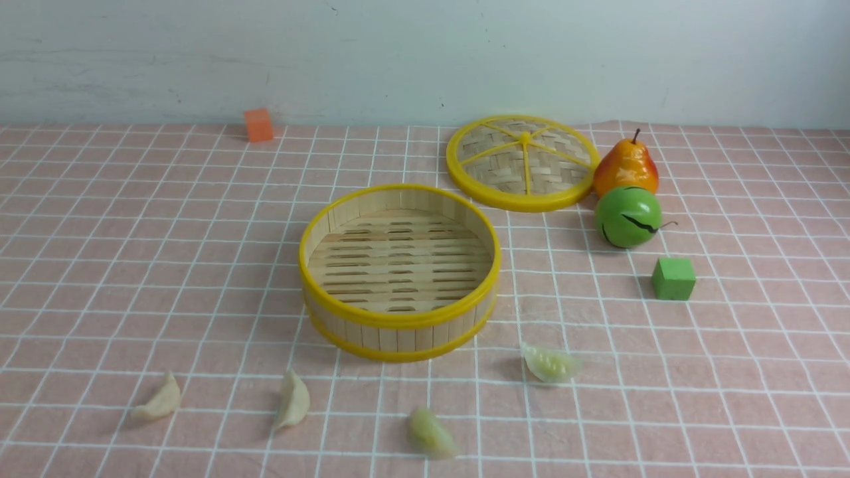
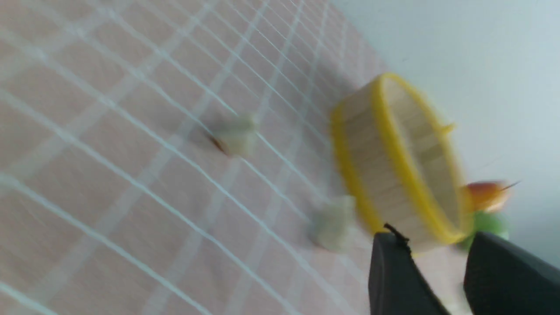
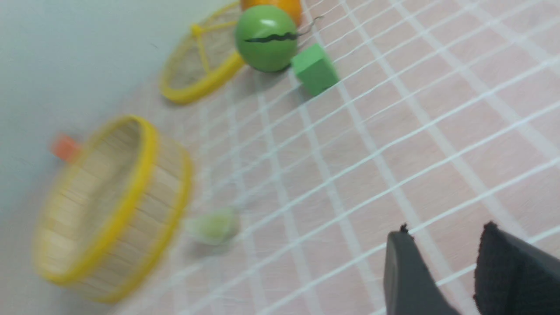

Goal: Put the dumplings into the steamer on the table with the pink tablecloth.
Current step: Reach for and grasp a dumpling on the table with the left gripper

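Dumplings (image 2: 236, 135), mere blurs in wrist views

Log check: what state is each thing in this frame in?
steamer: uncovered, empty
lid: off, lying on the tablecloth
dumplings: all four on the tablecloth, outside the steamer
left gripper: jaws apart, empty
right gripper: jaws apart, empty
pear: upright

The worktop (image 1: 99, 219) under its pink tablecloth (image 1: 744, 372) carried the steamer (image 1: 398, 332) in the middle and four dumplings (image 1: 293, 400) by the near edge. A lid (image 1: 521, 162), pear (image 1: 625, 166), green ball (image 1: 627, 216), green cube (image 1: 673, 278) and orange cube (image 1: 258, 125) lay farther back.
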